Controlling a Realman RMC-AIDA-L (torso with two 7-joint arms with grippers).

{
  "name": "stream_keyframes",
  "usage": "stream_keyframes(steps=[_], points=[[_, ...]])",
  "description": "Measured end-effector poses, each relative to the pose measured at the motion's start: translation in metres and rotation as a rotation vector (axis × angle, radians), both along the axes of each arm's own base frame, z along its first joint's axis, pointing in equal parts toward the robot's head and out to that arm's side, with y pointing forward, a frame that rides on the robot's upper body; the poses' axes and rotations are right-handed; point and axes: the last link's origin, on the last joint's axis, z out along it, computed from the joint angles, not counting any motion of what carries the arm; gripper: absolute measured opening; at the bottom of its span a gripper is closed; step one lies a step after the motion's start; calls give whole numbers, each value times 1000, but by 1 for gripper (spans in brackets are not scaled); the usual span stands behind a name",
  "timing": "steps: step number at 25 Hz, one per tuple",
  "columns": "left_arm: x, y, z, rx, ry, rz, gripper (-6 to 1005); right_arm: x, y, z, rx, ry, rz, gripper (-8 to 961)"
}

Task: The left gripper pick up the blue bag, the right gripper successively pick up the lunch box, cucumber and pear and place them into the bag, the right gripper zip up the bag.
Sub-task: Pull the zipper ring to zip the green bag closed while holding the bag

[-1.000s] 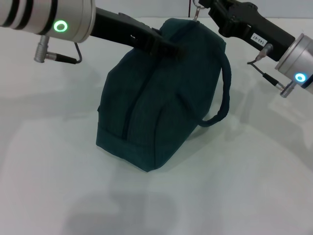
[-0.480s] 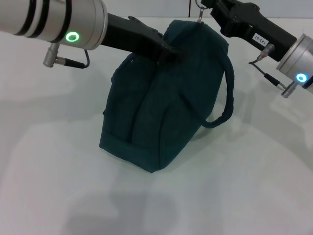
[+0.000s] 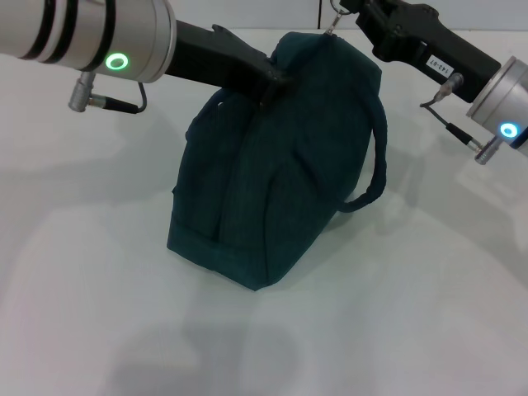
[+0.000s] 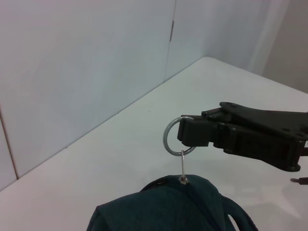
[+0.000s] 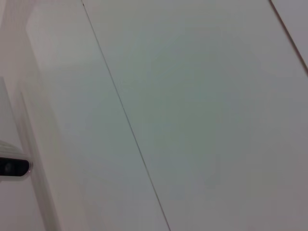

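Where the head camera looks down at the white table (image 3: 99, 313), the blue bag (image 3: 272, 165) stands upright near the middle, its base resting on the table and its top leaning a little toward the far right. Its zipper line looks closed along the top as far as can be seen. One loop handle (image 3: 375, 157) hangs free on the right side of the bag. The left gripper (image 3: 268, 81) comes in from the upper left and its dark fingers are against the top of the bag on the left side; they seem to pinch the fabric or the other handle there, but how far the jaws are closed I cannot tell from this view. The right gripper (image 3: 353, 15) reaches in from the upper right, and its tip is at the far upper end of the bag, where the small metal ring pull (image 3: 333, 18) stands up from the zipper.

From the left wrist camera, the top of the bag (image 4: 163, 207) fills the lower part of the picture. The ring pull (image 4: 179, 137) stands above it on a thin metal link, held up and not hanging. The right gripper (image 4: 185, 135) is clearly seen here: its black fingers are closed tight on the ring, with no gap between them.

From the right wrist camera, a pale wall with thin seams is seen, and a dark rounded object at the left edge; neither the bag nor any fingers appear
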Motion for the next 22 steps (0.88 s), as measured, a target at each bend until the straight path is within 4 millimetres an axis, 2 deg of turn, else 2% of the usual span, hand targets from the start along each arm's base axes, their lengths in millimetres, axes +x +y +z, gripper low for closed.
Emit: stream_keyframes(steps=[9, 18, 22], points=[[4, -4, 3, -14, -40, -50, 64, 3, 0, 2, 6, 10, -17, 61], [5, -9, 15, -18, -143, -101, 71, 44, 6, 7, 30, 13, -201, 63], [2, -10, 20, -8, -170, -103, 79, 52, 7, 5, 30, -9, -246, 64]])
